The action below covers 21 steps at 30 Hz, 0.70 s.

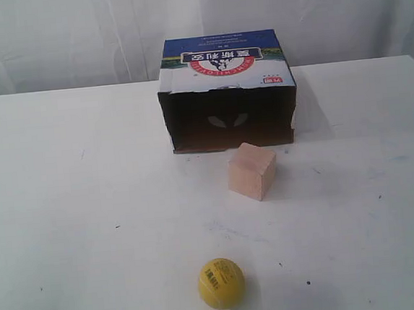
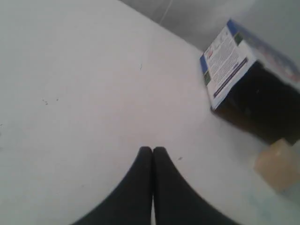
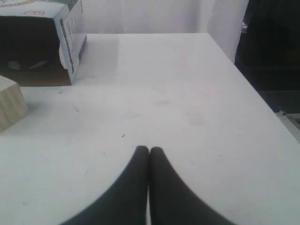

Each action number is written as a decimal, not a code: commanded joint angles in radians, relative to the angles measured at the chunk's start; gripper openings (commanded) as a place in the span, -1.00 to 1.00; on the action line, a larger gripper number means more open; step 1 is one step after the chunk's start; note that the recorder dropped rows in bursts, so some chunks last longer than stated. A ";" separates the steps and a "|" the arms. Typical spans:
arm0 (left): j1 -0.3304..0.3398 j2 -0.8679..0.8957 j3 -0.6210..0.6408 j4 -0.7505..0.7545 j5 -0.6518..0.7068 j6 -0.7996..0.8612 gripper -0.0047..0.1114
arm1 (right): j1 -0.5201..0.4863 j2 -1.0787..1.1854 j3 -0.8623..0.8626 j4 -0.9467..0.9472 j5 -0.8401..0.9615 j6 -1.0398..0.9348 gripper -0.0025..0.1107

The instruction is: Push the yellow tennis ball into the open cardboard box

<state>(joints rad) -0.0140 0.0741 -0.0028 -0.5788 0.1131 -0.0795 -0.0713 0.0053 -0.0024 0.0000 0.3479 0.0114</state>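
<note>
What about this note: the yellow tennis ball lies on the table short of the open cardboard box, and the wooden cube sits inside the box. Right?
No: the exterior view shows the wooden cube outside the open cardboard box, standing on the table just before its opening. The yellow tennis ball does lie short of the box.

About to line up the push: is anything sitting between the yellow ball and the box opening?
Yes. The wooden block stands between the ball and the box, just before the right half of its opening in the exterior view. The left half looks unobstructed, so a push angled there would probably miss it.
</note>
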 commanded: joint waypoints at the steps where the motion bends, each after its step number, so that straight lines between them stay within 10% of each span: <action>1: 0.002 -0.004 0.003 -0.139 -0.162 -0.026 -0.92 | -0.007 -0.005 0.002 0.000 0.000 -0.011 -0.96; 6: 0.002 0.022 -0.055 -0.172 -0.611 -0.175 -0.92 | -0.007 -0.005 0.002 0.000 0.000 -0.011 -0.96; 9: 0.002 0.156 -0.222 -0.142 -0.658 -0.137 -0.92 | -0.007 -0.005 0.002 0.000 0.000 -0.011 -0.96; 12: 0.002 0.408 -0.460 0.241 -0.405 -0.151 -0.92 | -0.007 -0.005 0.002 0.000 0.000 -0.011 -0.96; 15: -0.041 0.714 -0.780 0.709 0.125 -0.290 -0.92 | -0.007 -0.005 0.002 0.000 0.000 -0.011 -0.96; 17: -0.116 0.962 -0.978 0.681 0.566 -0.055 -0.92 | -0.007 -0.005 0.002 0.000 0.000 -0.011 -0.96; 21: -0.221 1.155 -1.051 0.223 0.860 0.387 -0.92 | -0.007 -0.005 0.002 0.000 0.000 -0.011 -0.96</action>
<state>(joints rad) -0.1663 1.1441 -1.0204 -0.0922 0.7554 0.0475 -0.0713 0.0053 -0.0024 0.0000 0.3497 0.0114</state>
